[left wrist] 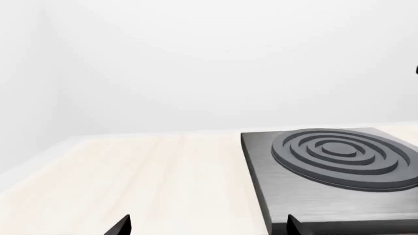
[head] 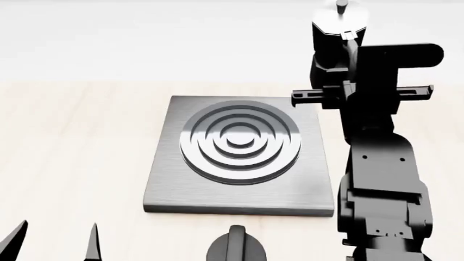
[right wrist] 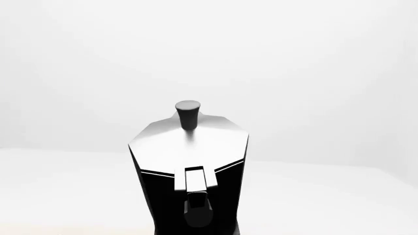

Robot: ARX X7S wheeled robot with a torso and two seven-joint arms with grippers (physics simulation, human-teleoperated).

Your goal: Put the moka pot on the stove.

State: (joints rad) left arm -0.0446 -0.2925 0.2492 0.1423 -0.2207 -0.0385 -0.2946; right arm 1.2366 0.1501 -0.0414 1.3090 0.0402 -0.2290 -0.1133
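Jaws on the right arm (head: pixel 340 93) grip the moka pot (head: pixel 336 41) near the desk's (head: pixel 73 141) far edge, raised to clear the stove (head: pixel 239 157); left jaws (head: pixel 54 242) wide, idle

Brushed grey metal stove (head: pixel 239 157) on pale wood-grain table (head: pixel 73 152); moka pot (right wrist: pixel 189 166) glossy black, lid seemingly polished metal.

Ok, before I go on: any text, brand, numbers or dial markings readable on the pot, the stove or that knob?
None in any view.
Moka pot: plain silver lid and black body, no brand or label.
Stove: bare brushed grey slab with ring burner, no markings.
Black knob: cut off at the head view's bottom edge; no numbers or ticks on the visible part.
Wooden table: no print.
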